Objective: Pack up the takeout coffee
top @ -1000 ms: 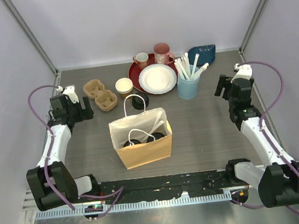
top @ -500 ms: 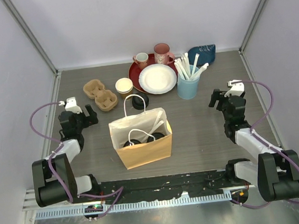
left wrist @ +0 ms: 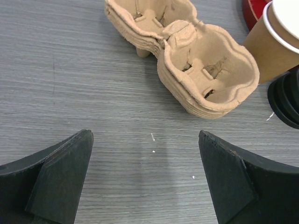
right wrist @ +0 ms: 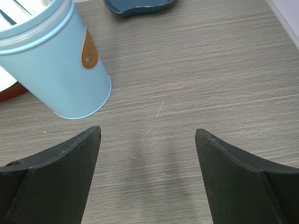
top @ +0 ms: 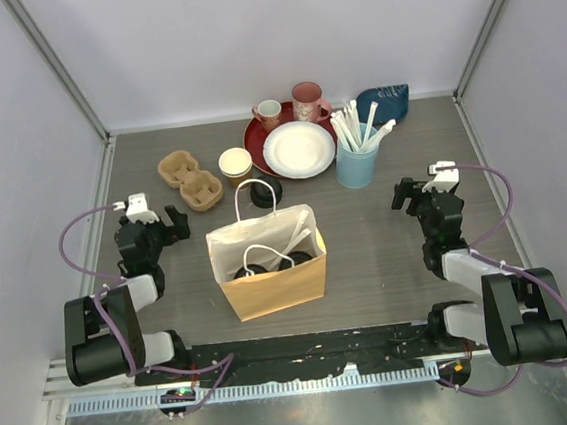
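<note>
A brown paper bag [top: 270, 279] stands open mid-table, and two black-lidded takeout coffee cups [top: 252, 269] [top: 298, 258] sit inside it. A tan cup without a lid [top: 236, 164] [left wrist: 275, 44] stands behind the bag, with a black lid [top: 267, 192] [left wrist: 286, 98] lying next to it. My left gripper [top: 150, 225] [left wrist: 145, 135] is open and low over bare table, left of the bag, facing the cardboard cup carrier [top: 190, 179] [left wrist: 205, 79]. My right gripper [top: 424, 194] [right wrist: 147, 130] is open over bare table on the right, holding nothing.
A light-blue cup of white straws [top: 356, 160] [right wrist: 56, 60] stands just ahead-left of the right gripper. A red tray [top: 256, 135] at the back carries a white plate [top: 299, 149] and two mugs [top: 308, 100]. A dark blue dish [top: 385, 99] [right wrist: 140, 5] lies at the back right.
Both arms have drawn back toward the near edge and folded down, with both grippers now lower and closer to their bases. The bag and cups have not moved.
</note>
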Controlling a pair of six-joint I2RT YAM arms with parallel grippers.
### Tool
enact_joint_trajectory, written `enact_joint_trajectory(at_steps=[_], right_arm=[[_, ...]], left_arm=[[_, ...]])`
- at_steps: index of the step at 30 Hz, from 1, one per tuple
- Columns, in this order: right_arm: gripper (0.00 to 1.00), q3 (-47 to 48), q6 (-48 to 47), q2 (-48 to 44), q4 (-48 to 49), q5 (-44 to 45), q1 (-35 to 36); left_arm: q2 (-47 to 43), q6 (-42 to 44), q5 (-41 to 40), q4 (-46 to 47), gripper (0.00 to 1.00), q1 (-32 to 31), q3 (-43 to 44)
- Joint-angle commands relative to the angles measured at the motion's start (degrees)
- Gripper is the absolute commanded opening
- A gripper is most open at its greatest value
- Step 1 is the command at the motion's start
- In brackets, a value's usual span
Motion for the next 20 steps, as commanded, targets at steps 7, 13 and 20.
enact_joint_trajectory(at_steps=[7, 13, 20], right_arm=[[0.87, -1.51, 0.08, 0.68, 8.96, -0.68, -0.14], [0.87, -1.95, -0.01, 0.41, 9.57, -0.77, -0.05], [0.87, -1.86, -0.18, 0.41, 9.75, -0.86, -0.14]], left_arm=[[-2.29, -1.14, -2.38, 6.02, 1.00, 0.29, -1.26], [-1.76, -1.84, -4.58, 4.96, 1.00, 0.20, -0.47], [-1.32, -2.28, -5.99, 5.23, 1.00, 0.20, -0.12]])
